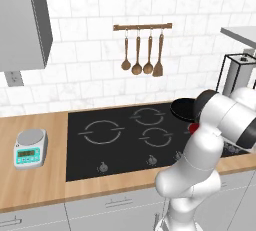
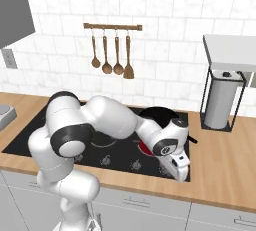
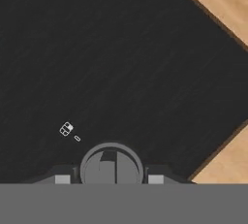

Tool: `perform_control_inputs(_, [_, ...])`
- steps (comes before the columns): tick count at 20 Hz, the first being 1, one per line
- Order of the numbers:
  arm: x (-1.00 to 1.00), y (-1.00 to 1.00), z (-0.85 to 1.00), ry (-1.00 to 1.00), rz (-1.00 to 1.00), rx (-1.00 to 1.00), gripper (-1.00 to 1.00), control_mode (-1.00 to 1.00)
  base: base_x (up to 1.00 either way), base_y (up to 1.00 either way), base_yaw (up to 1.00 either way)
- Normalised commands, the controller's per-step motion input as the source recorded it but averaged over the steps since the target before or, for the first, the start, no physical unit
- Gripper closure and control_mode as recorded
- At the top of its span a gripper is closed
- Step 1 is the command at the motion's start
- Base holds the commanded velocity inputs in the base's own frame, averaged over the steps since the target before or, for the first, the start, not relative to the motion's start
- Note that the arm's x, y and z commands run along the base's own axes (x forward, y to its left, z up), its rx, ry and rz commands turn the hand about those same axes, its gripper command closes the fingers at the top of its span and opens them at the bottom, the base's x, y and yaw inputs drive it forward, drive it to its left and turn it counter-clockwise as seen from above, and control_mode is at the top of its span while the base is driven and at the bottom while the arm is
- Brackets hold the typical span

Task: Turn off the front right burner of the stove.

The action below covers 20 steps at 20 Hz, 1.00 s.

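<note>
Gripper lowered over the near right knob of the stove, ready to switch off the lit zone.

Left base view: the stove (image 1: 125, 140) spans the counter, the arm hiding most of the front right burner (image 1: 191, 128), a red sliver beside the black pan (image 1: 184, 109). Right base view: the gripper (image 2: 181, 175) hangs at the stove's near right edge, since the knobs sit there. Hand view: a silver knob (image 3: 111, 165) lies between the finger tips (image 3: 62, 179), jaws apart on either side; contact I cannot tell.
</note>
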Motion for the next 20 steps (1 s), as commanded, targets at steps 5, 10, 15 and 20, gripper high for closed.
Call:
perform_control_inputs(5, [0.0,0.0,0.0,0.0,-0.56,0.0,1.0,-1.0,0.0,0.0,0.0])
perform_control_inputs(10, [0.0,0.0,0.0,0.0,-0.59,0.0,1.0,-1.0,0.0,0.0,0.0])
perform_control_inputs(15, [0.02,0.0,0.0,0.0,-0.64,0.0,1.0,-1.0,0.0,0.0,0.0])
perform_control_inputs(20, [0.02,0.0,0.0,0.02,-0.67,0.0,1.0,-1.0,0.0,0.0,0.0])
